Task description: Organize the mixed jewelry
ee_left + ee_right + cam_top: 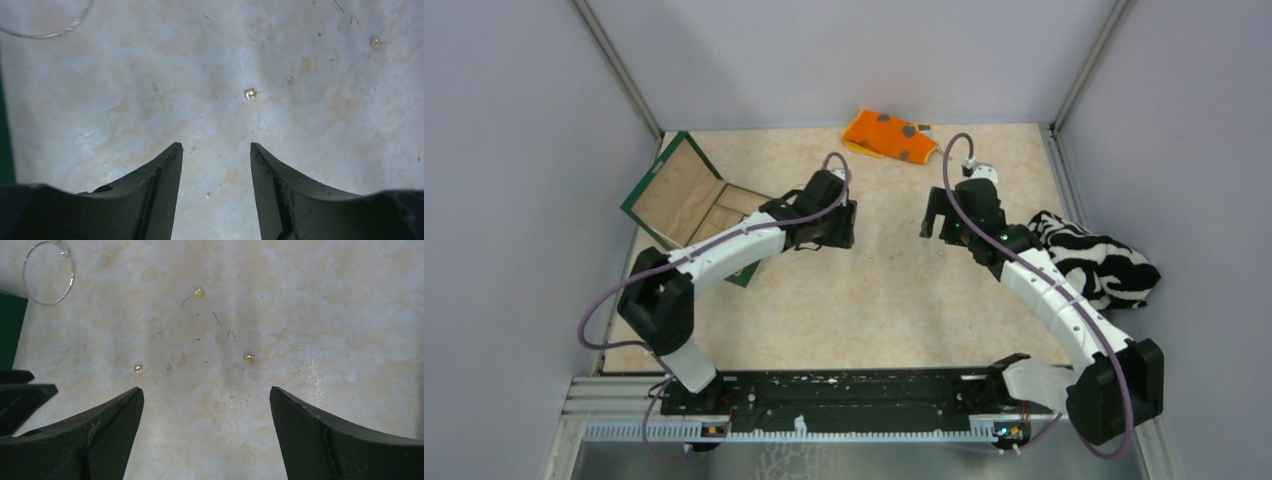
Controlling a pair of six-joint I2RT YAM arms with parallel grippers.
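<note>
— Three tiny gold pieces (248, 357) lie just beyond your right hand (205, 389), which gapes wide, empty.
— And my left hand (215, 145)?
— Half open, empty; the wire bangle (50, 304) lies further left, by the green box (10, 330).

My left wrist view's top edge cut off the hoop (73, 24); gold specks (248, 357) were too small to identify.

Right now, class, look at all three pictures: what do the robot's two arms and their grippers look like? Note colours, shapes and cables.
Both the left arm and right arm have smooth white shells between bulky black joints. A purple cable loops along each. The left gripper and right gripper are matt black, each with two curved fingers tapering to points.
</note>
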